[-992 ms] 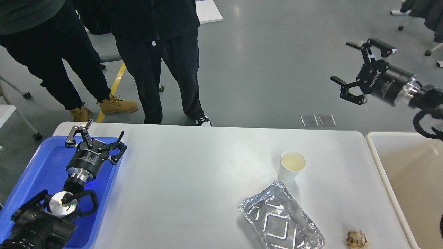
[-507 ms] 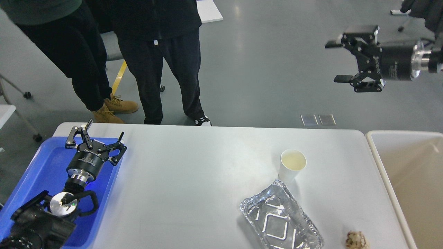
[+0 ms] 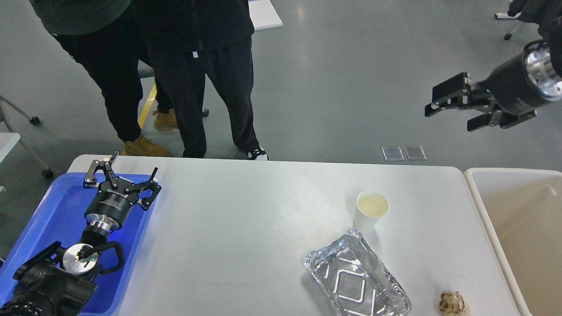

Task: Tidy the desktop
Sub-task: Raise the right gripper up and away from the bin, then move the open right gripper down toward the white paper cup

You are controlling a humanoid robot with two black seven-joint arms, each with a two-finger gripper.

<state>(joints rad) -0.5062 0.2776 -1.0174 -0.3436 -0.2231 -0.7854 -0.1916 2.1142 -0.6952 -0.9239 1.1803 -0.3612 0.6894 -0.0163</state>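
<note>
The white desktop (image 3: 246,228) fills the middle of the head view. On its right half stand a white paper cup (image 3: 371,210), an empty foil tray (image 3: 358,281) and a crumpled brown scrap (image 3: 452,303) near the front edge. My left gripper (image 3: 123,172) is open and empty above the far end of the blue tray (image 3: 57,210). My right gripper (image 3: 452,109) is open and empty, held high in the air beyond the desktop's far right edge.
A beige bin (image 3: 518,228) stands against the desktop's right end. Two people in dark trousers (image 3: 197,87) stand at the far left edge of the desktop. Grey floor lies beyond.
My right gripper has swung and turned in the air, tilting downward toward the desktop. The person on the left has stepped to the right. My left arm has not moved.
</note>
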